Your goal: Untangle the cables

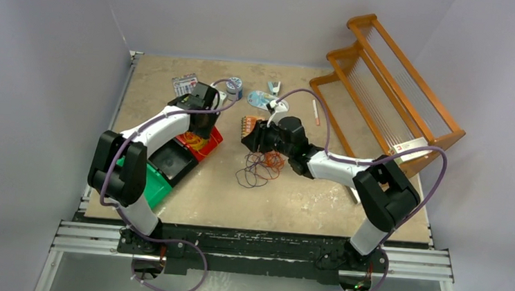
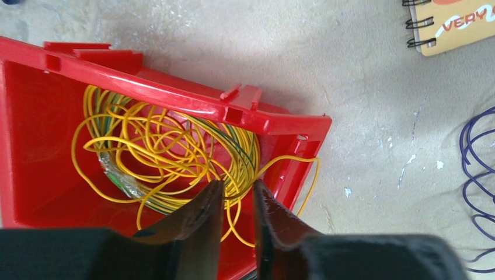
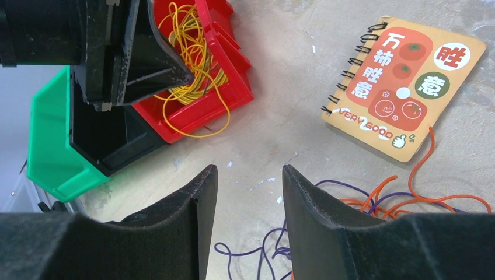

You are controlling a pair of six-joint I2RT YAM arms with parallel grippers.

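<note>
A bundle of yellow cables (image 2: 169, 151) lies coiled in the red bin (image 2: 175, 99), with one loop hanging over its rim onto the table. My left gripper (image 2: 238, 188) hovers over that bin with its jaws a narrow gap apart, and a yellow strand crosses between the tips. The purple and orange cables (image 1: 261, 167) lie tangled on the table in the middle. My right gripper (image 3: 249, 170) stands open well above the table beside them. Purple loops (image 3: 257, 251) run under it and orange strands (image 3: 408, 198) lie to its right, with nothing between its fingers.
A black bin (image 1: 174, 160) and a green bin (image 1: 151, 186) sit next to the red one on the left. An orange spiral notebook (image 3: 403, 81) lies behind the tangle. A wooden rack (image 1: 391, 86) stands at the back right, and small items are scattered along the far edge.
</note>
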